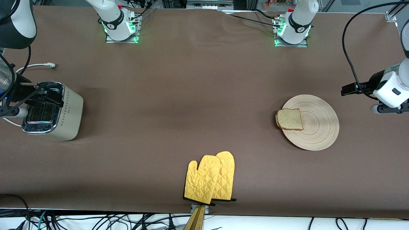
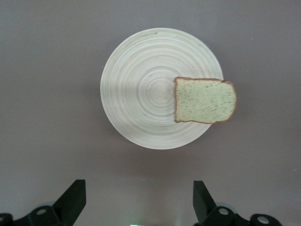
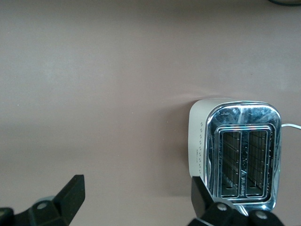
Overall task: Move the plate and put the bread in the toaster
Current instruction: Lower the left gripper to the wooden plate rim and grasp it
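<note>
On the brown table [image 1: 191,95], speckled bread [image 1: 289,119] overhangs the ringed plate [image 1: 314,127]; both claws hang released.

Both arms are being held up off the table, one at each end. Left gripper [image 2: 136,202] is being kept wide open, fingers [image 2: 73,197] spread, nothing between them, wrist camera pointing straight down. Right gripper [image 3: 136,202] is likewise being held wide open and empty, fingertips [image 3: 70,193] well apart, wrist pointing straight down. Nothing is being touched by either gripper.
</note>
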You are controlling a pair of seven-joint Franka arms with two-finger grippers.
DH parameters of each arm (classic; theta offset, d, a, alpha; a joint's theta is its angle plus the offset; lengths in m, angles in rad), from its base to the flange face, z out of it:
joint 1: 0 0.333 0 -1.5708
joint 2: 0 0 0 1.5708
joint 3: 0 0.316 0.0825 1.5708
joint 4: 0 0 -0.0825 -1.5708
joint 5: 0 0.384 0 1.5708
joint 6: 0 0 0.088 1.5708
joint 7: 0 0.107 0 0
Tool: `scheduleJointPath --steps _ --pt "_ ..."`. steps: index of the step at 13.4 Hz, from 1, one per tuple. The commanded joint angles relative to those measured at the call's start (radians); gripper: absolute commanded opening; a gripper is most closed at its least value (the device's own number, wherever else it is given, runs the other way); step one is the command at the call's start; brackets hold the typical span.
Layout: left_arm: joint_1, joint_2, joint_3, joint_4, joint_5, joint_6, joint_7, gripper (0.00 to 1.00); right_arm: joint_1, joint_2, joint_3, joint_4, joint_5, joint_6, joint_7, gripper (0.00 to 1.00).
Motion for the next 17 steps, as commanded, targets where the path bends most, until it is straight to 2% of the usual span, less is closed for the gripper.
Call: scheduleJointPath --steps 1,8,12,14,17 --pt "0.098 0.09 0.002 0.015 -0.071 0.058 0.162 1.0 -0.004 0.001 0.001 0.003 0.016 0.004 0.003 1.0" --pt "0.345 0.379 -0.018 0.067 -0.219 0.178 0.505 1.0 -0.004 0.001 0.001 0.003 0.018 0.026 -0.001 1.0" --pt "0.496 0.54 -0.139 0.131 -0.245 0.178 0.573 1.0 -0.004 0.002 0.001 0.003 0.018 0.026 -0.001 1.0" --pt "0.514 0.571 -0.17 0.131 -0.262 0.18 0.575 1.0 -0.003 0.002 0.001 0.003 0.018 0.026 -0.003 1.0" --pt "0.513 0.612 -0.175 0.127 -0.347 0.18 0.579 1.0 -0.003 0.002 0.001 0.003 0.018 0.026 -0.003 1.0"
